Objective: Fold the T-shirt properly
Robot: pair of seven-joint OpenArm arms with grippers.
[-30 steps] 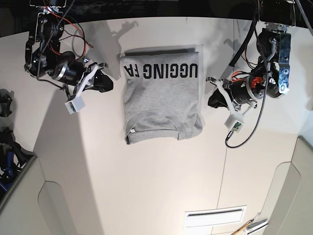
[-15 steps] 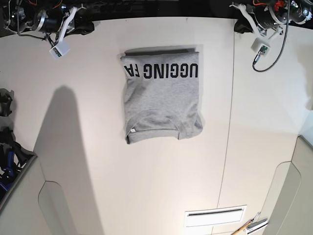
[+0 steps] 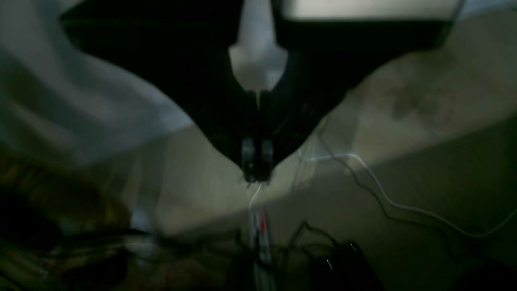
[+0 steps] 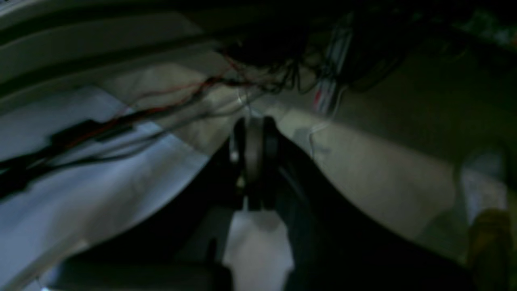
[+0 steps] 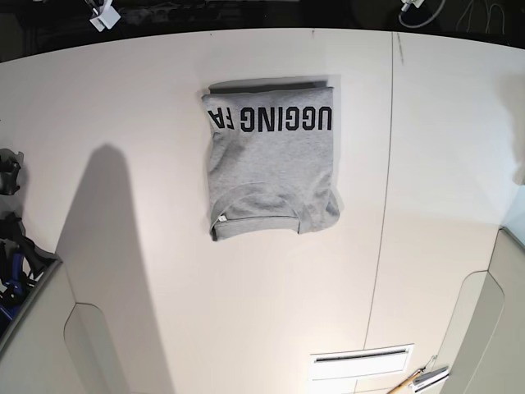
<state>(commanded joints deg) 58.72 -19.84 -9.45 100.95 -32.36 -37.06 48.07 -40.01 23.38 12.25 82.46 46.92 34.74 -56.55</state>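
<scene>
The light grey T-shirt (image 5: 271,168) lies folded into a rough rectangle on the white table (image 5: 123,98), with black block letters across its far part and the neckline at its near edge. Both arms are drawn back past the table's far edge. Only a white bit of each shows in the base view, at top left (image 5: 102,15) and top right (image 5: 414,10). In the left wrist view my left gripper (image 3: 255,167) has its jaws together, holding nothing. In the right wrist view my right gripper (image 4: 252,129) is also shut and empty. Neither wrist view shows the shirt.
A seam (image 5: 385,205) runs down the table right of the shirt. A slotted vent (image 5: 361,361) and some tools (image 5: 420,379) sit at the near right. Dark gear (image 5: 10,246) stands at the left edge. Both wrist views are dim, showing cables (image 3: 363,178) beyond the table.
Both arms have pulled back from beside the shirt to beyond the table's far edge, almost leaving the base view. The shirt has not moved.
</scene>
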